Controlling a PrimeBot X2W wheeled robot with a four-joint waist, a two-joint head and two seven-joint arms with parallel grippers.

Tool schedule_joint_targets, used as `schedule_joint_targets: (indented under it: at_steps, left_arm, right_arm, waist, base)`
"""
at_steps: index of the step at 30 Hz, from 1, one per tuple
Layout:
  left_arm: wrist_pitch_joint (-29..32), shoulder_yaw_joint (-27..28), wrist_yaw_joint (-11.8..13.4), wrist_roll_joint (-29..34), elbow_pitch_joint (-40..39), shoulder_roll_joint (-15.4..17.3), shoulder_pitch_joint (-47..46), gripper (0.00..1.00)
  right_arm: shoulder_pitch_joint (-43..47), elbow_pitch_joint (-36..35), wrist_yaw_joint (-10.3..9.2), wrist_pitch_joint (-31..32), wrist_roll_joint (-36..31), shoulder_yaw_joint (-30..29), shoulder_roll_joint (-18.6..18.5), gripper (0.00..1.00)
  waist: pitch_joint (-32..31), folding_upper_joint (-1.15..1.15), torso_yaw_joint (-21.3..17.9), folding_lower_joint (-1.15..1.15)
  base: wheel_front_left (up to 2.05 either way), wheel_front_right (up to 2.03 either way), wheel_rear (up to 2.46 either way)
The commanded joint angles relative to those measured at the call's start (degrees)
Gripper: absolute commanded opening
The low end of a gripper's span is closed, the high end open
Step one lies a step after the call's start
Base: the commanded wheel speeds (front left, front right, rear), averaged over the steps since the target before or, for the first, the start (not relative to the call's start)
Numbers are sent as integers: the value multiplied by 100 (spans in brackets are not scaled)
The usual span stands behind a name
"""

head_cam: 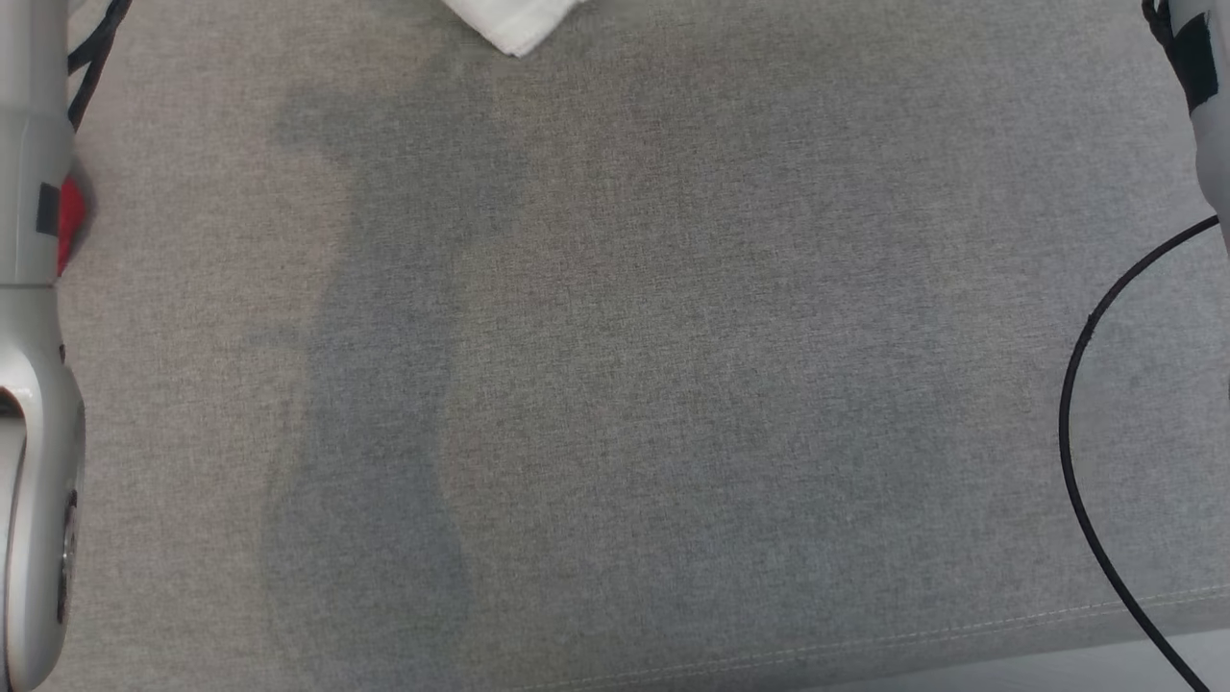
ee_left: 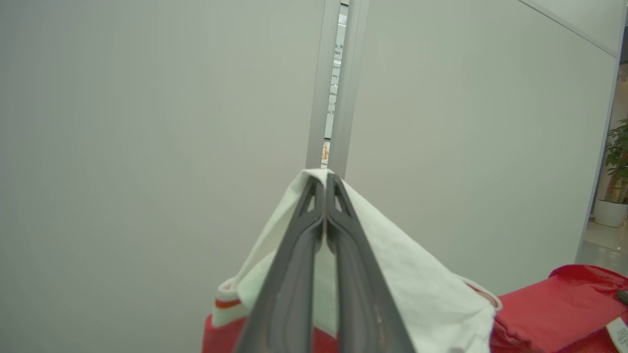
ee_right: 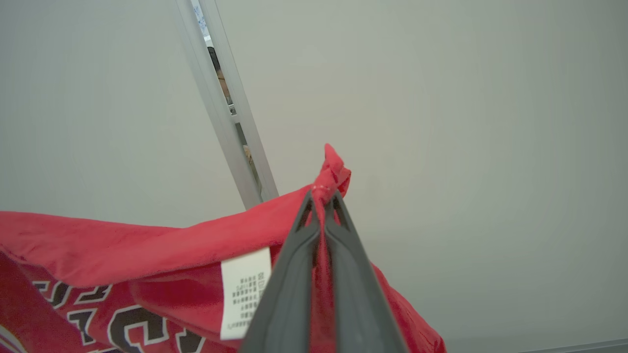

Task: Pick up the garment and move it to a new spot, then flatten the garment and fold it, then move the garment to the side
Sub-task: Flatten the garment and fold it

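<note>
The garment (ee_left: 417, 274) is red and white. In the left wrist view my left gripper (ee_left: 324, 180) is shut on a white fold of it, with an orange-striped cuff (ee_left: 226, 301) and red cloth hanging below. My right gripper (ee_right: 324, 197) is shut on a bunched red edge of the garment (ee_right: 147, 245), which carries black-and-white lettering and a white care label (ee_right: 244, 291). Both grippers hold it up in the air against pale wall panels. In the head view a white corner of the garment (head_cam: 519, 24) hangs in at the top edge.
A grey cloth-covered surface (head_cam: 673, 384) spreads below, with a seam along its front edge (head_cam: 961, 634). My pale left forearm (head_cam: 34, 384) stands at the left edge, the right forearm (head_cam: 1206, 96) and a black cable (head_cam: 1081, 384) at the right. A potted plant (ee_left: 615, 186) stands far off.
</note>
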Motion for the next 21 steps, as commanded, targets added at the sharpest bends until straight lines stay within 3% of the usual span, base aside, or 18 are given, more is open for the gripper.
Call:
schedule_joint_targets:
  at_steps: [1,9,14,21]
  left_arm:
    - [-86,-73,-22,-108,19,44,25,0]
    - [-330,-482,-22,-297,-321,129,1461,0]
    - [-331,-72,121,-68,-1177,66,3142,0]
    - [-333,446,384,276,-2326,-191,5755,0]
  right_arm:
    - [84,8,-6,-89,102,117,-45,0]
    - [1524,-520,-5,-302,610,1094,-333,0]
    - [2784,-1051,-5,-335,911,1462,-596,0]
    - [4558,-2058,-5,-336,937,1248,-825,0]
  waist:
    - [35,0,19,0]
    - [-131,0,72,0]
    - [-379,0,116,0]
    - [-646,0,171,0]
  base:
    - [0,0,0]
    - [0,0,0]
    - [0,0,0]
    - [0,0,0]
